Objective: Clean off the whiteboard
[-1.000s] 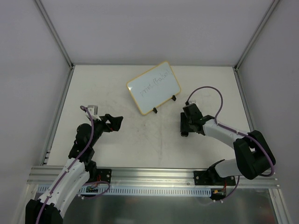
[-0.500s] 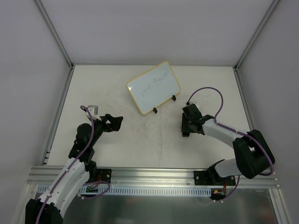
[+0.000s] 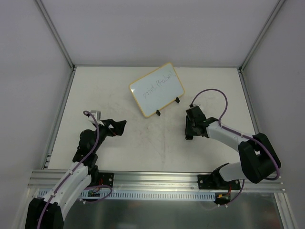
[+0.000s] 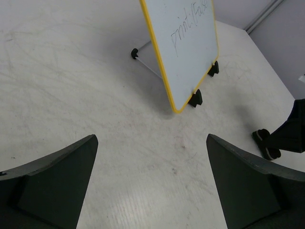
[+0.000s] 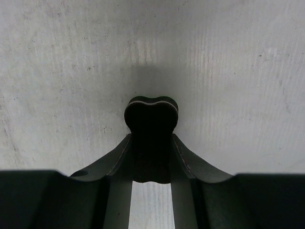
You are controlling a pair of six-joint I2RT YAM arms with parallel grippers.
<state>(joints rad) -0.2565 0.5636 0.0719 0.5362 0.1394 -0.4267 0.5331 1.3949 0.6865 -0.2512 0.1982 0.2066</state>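
- Since the right pincer (image 3: 189, 133) is clamped on the black eraser (image 5: 151, 113), the whiteboard (image 3: 156, 89) stands ahead-left of it — long axis slanting near-left to far-right.
- Left pincer (image 3: 118, 127) fully spread, empty — board ahead-right, similarly near.

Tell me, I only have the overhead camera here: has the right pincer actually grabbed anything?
Observer: Yes. The right wrist view shows the right pincer shut on a small black block.
Operator: Is the whiteboard lying flat?
Observer: No. In the left wrist view it stands tilted back on black clip feet, propped by a rear leg.
Operator: And the other arm, carrying anything?
Observer: No. The left pincer gapes wide, with nothing between its jaws.
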